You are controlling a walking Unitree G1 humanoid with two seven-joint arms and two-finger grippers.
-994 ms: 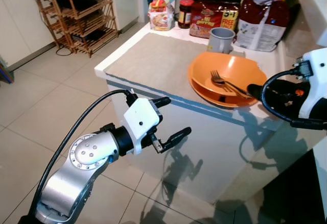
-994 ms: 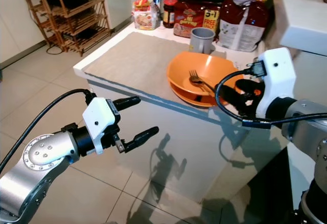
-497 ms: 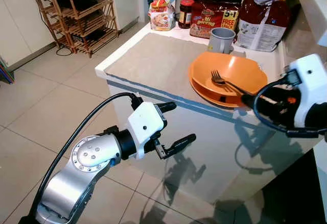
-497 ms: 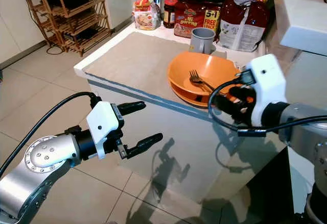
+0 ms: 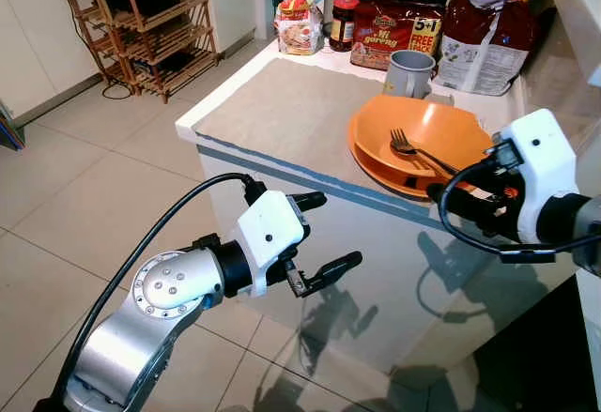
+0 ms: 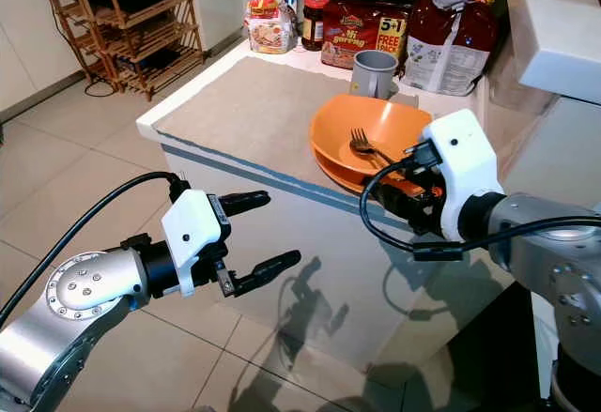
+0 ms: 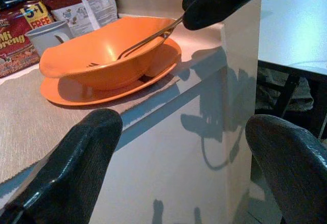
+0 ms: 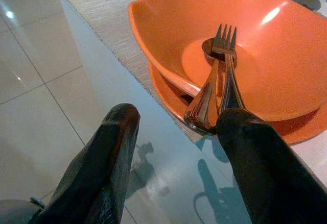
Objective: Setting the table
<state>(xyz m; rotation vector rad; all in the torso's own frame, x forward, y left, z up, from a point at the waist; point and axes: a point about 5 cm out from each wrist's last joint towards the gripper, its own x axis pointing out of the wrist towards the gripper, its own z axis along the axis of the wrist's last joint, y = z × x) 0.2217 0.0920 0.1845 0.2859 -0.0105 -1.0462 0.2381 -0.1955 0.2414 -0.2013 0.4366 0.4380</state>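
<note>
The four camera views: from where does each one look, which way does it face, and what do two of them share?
Left eye view: from the head, looking down at the counter; both silver arms show, left claw open.
Right eye view: from the head, same scene; right claw near the orange bowl.
Left wrist view: along the left claw toward the bowl and counter edge.
Right wrist view: along the right claw's fingers, open, at the fork.
Shared: both wrist views show the bowl on its orange plate.

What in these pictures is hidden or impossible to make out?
- Cutlery in the orange bowl: the handle ends pass behind a black finger.
- Grey mug: its inside is out of sight.
- Food packets: small print unreadable.
</note>
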